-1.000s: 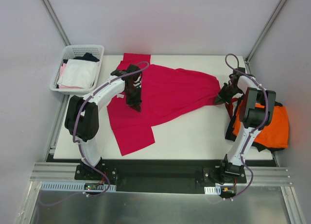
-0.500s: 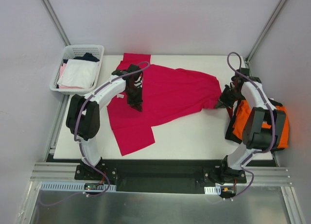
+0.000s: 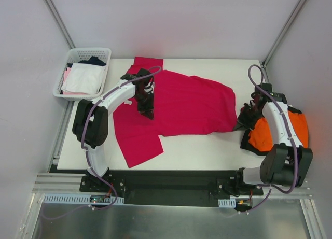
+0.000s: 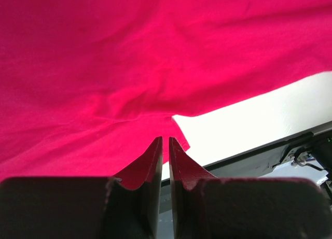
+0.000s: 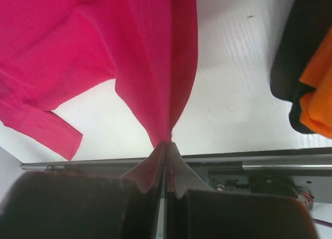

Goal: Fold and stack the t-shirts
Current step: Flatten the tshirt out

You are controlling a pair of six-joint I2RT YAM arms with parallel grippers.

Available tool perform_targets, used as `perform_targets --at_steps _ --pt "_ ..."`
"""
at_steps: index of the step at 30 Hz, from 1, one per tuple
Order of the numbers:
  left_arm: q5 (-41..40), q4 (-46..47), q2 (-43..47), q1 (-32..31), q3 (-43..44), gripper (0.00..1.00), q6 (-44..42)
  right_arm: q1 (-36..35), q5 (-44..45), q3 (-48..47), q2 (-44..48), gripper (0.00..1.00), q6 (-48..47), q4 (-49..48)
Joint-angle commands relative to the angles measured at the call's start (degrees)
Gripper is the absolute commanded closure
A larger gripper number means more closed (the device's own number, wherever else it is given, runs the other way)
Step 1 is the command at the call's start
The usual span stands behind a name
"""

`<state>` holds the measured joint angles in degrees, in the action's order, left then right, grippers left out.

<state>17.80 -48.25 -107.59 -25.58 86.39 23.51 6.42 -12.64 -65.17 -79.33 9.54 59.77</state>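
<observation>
At the right edge of the surface (image 3: 207, 151), a corner of the crimson t-shirt (image 3: 192, 107) is clamped in the closed right pincer (image 5: 167, 142), beside the orange t-shirt (image 3: 298, 135). Farther back, the spread cloth lies beneath the nearly closed, empty left pincer (image 4: 166, 140).

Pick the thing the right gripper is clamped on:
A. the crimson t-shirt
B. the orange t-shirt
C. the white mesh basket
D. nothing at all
A: in the right wrist view the right gripper is shut on a pinched fold of the crimson t-shirt, while the orange t-shirt lies apart, off to the side.
</observation>
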Motion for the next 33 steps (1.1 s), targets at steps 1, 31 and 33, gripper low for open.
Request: perform_targets --at_steps 1,31,33 --pt "1.4 -0.3 0.2 -0.5 2.2 0.9 -2.1 -0.4 3.8 -0.2 4.6 0.99 -0.2 7.3" --pt "-2.8 1.7 1.9 -0.3 4.1 0.87 0.7 -0.4 -9.1 -6.1 -11.4 0.99 0.7 -9.7" --pt "-0.6 3.0 0.3 0.3 3.4 0.89 2.2 -0.9 -13.9 -9.5 -17.3 0.99 0.2 -13.2"
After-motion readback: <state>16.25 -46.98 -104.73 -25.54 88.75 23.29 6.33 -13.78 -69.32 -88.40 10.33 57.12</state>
